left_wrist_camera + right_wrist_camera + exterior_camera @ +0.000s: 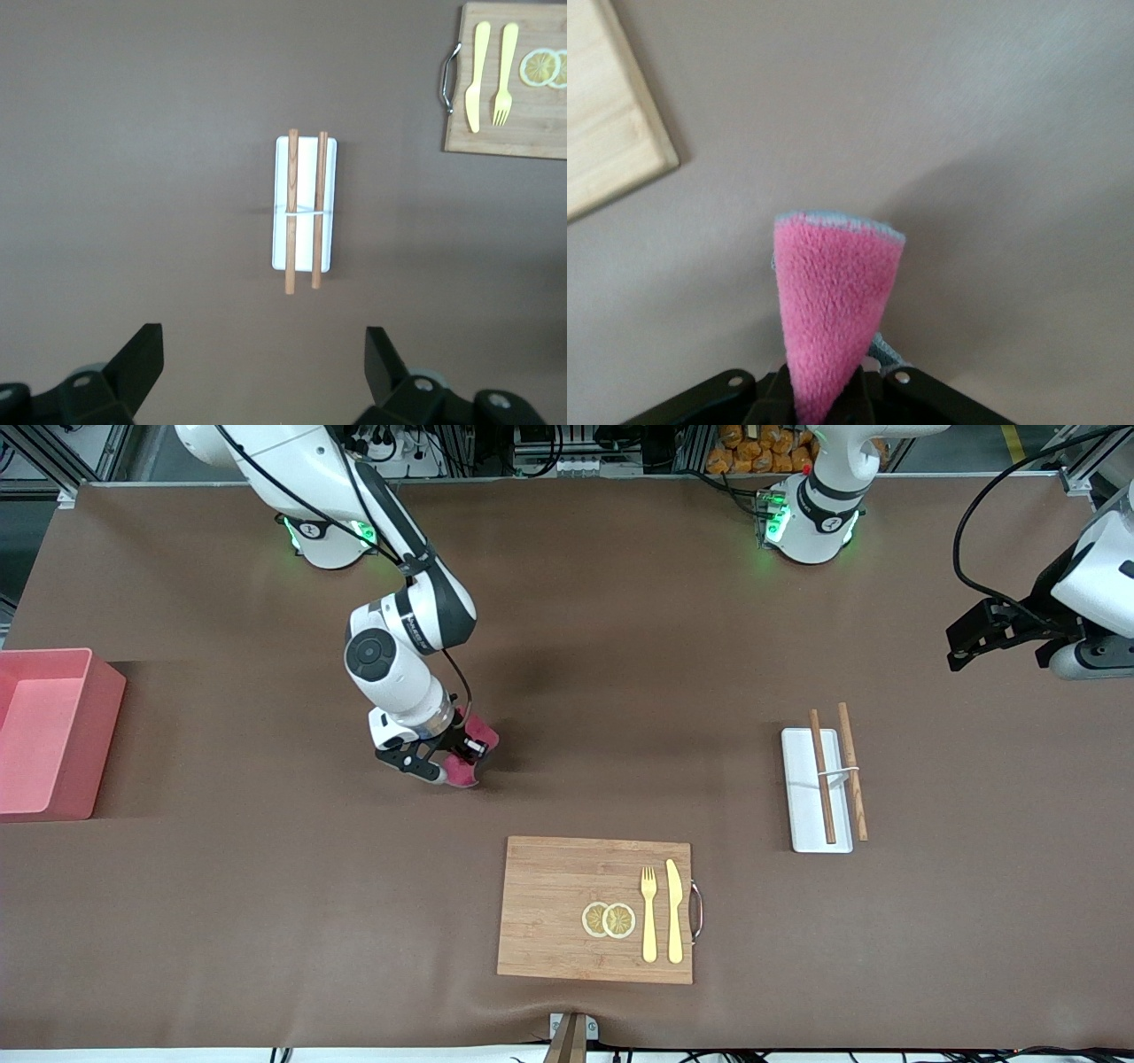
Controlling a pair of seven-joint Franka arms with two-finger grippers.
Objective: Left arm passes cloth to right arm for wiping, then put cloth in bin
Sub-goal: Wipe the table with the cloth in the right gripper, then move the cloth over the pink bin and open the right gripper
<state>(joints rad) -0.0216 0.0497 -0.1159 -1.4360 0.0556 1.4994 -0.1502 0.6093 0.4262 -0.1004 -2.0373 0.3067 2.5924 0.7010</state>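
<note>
two white robot arms work at a bench (620, 646) covered in brown cloth. the right gripper (456, 762) is low over the open brown surface, between the salmon-pink rectangular plastic bin (53, 731) and the wooden cutting board (567, 908), and its fingers are clamped on the small magenta-pink fuzzy cloth (474, 748). in the right wrist view the cloth (833, 305) sticks out from between the fingers as a tapering fold with a pale blue edge, above the bench, with a corner of the wooden board (607, 115) nearby. the bin stands at the right arm's end of the bench, well apart from the cloth. the left gripper (970, 638) hangs in the air at the left arm's end, its black fingers (142, 359) spread wide and holding nothing. below it a flat white rectangular tray (304, 204) carries a pair of brown wooden chopsticks (302, 211). on the board lie two lemon slices (609, 919), a yellow fork (648, 912) and a yellow knife (674, 911).
</note>
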